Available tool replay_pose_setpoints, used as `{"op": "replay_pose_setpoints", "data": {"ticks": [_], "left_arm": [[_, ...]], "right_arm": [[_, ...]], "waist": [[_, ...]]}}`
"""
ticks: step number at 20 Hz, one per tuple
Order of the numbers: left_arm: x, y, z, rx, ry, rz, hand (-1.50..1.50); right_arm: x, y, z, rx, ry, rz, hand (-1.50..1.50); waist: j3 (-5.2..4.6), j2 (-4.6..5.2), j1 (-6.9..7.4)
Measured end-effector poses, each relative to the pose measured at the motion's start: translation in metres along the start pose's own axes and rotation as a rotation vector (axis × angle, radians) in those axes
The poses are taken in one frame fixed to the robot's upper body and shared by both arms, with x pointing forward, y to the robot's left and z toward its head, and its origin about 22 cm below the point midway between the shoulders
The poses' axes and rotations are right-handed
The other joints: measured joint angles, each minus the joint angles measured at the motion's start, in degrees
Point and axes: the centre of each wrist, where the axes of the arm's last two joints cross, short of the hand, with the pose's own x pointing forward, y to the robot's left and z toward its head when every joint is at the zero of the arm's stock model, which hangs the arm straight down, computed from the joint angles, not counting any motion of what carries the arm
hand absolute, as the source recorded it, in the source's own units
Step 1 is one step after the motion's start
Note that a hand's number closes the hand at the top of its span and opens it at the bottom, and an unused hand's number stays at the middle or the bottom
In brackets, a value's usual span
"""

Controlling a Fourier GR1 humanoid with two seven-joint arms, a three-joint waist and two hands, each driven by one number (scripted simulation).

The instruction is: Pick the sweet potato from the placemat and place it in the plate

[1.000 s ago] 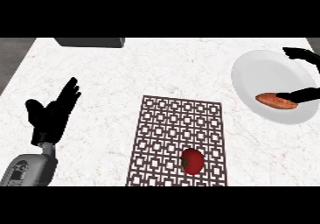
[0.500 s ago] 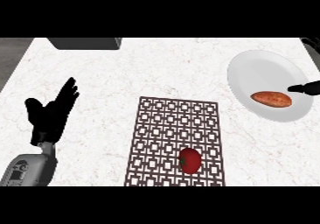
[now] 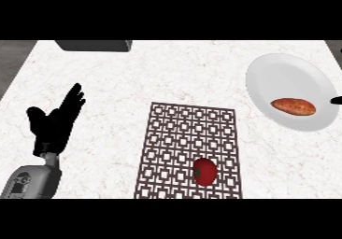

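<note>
Sweet potato (image 3: 294,106) sits on the white plate (image 3: 277,74), lying lengthwise across the plate's lower right part, and nothing is touching it. The plate rests on the marbled desk (image 3: 167,74) at the upper right, well apart from the brown lattice placemat (image 3: 181,135) in the middle. On the placemat's lower end there's a red tomato (image 3: 204,171), alone and untouched. Over at the right edge, only a black sliver of the right hand (image 3: 338,99) pokes in, just beside the plate's rim and clear of the sweet potato; too little of it shows to tell how its fingers stand. On the left, the left hand (image 3: 55,123) rests open above its grey forearm, fingers straight and pointing up, thumb out to the side, holding nothing and well away from the placemat. A dark grey object (image 3: 93,45) lies along the desk's far edge at the top left.
</note>
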Motion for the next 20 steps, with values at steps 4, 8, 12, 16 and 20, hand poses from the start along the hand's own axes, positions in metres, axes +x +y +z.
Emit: {"op": "replay_pose_setpoints", "data": {"ticks": [4, 8, 12, 16, 20], "left_arm": [[0.001, 0.0, -0.001, -0.006, -0.002, 0.001, 0.0], [0.008, -0.004, -0.001, -0.016, -0.008, -0.001, 0.0], [0.008, -0.006, -0.002, -0.022, -0.015, 0.0, 0.0], [0.007, -0.003, -0.005, -0.024, -0.013, -0.001, 0.0], [0.009, -0.004, -0.004, -0.029, -0.014, -0.003, 0.0]], "right_arm": [[0.0, -0.012, 0.013, -0.025, 0.002, 0.016, -1.5], [-0.003, -0.023, 0.027, -0.052, 0.013, 0.04, -1.5], [0.001, -0.033, 0.035, -0.08, 0.016, 0.057, -1.5], [0.003, -0.041, 0.043, -0.091, 0.026, 0.077, -1.5], [-0.001, -0.045, 0.053, -0.1, 0.048, 0.111, -1.5]], "waist": [[0.04, 0.2, 0.34], [0.12, 0.35, 0.71], [0.17, 0.53, 1.06], [0.2, 0.69, 1.13], [0.26, 0.75, 1.44]]}}
